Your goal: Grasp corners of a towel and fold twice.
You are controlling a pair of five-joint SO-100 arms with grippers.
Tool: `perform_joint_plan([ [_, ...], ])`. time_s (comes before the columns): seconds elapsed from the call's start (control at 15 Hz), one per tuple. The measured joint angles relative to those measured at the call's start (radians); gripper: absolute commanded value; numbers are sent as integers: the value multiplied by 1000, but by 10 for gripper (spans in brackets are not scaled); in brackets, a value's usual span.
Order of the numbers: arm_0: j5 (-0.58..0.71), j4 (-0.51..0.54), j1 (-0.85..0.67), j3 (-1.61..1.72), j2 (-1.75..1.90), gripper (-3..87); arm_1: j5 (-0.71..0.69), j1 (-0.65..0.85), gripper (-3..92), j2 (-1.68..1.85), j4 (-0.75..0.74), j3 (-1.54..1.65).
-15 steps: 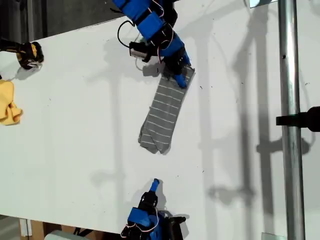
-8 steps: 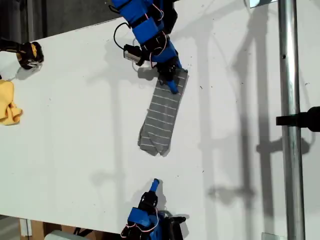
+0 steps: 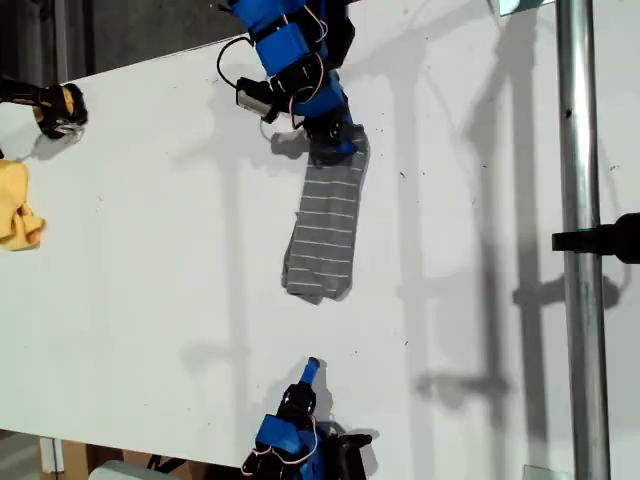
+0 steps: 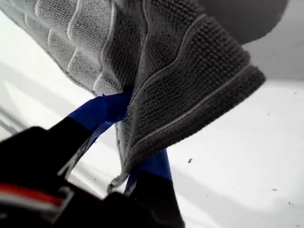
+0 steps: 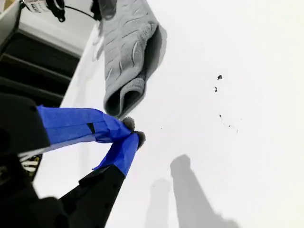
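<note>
The grey striped towel (image 3: 325, 225) lies folded into a long narrow strip in the middle of the white table (image 3: 150, 250). Its far end hangs lifted in my first gripper (image 3: 340, 145), which is shut on it near the table's far edge. The first wrist view shows the towel (image 4: 190, 76) pinched between the blue fingers (image 4: 102, 111), its corner drooping. My second gripper (image 3: 311, 368) rests shut and empty by the near edge, apart from the towel's near end. In its wrist view, the fingertips (image 5: 130, 130) touch, with the towel (image 5: 128, 47) beyond them.
A small yellow cloth (image 3: 18, 205) lies at the exterior view's left edge, with a black and yellow object (image 3: 55, 108) behind it. A metal pole (image 3: 580, 240) with a black clamp (image 3: 600, 240) runs down the exterior view's right side.
My first gripper has pulled the towel's far end toward the exterior view's left and back, straightening the strip. My second gripper has not moved.
</note>
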Motion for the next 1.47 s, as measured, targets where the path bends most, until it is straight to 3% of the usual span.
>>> perform_joint_plan([
  [0.27, 0, 0, 5, 0, 0, -15, -115, 29, 0, 144, 75, -31],
  [0.6, 0, 5, 5, 0, 0, -15, -414, 189, 0, 543, 198, -66],
  [0.8, 0, 9, 5, 0, 0, -15, -532, 256, 0, 667, 198, -92],
  [1.0, 0, 9, -6, 0, 0, -15, -592, 282, 0, 597, 57, -106],
  [1.2, 0, 9, -11, 0, 0, -15, -640, 275, 0, 324, -193, -163],
  [1.47, 0, 9, -8, 0, 0, -15, -724, 275, 0, -35, -379, -356],
])
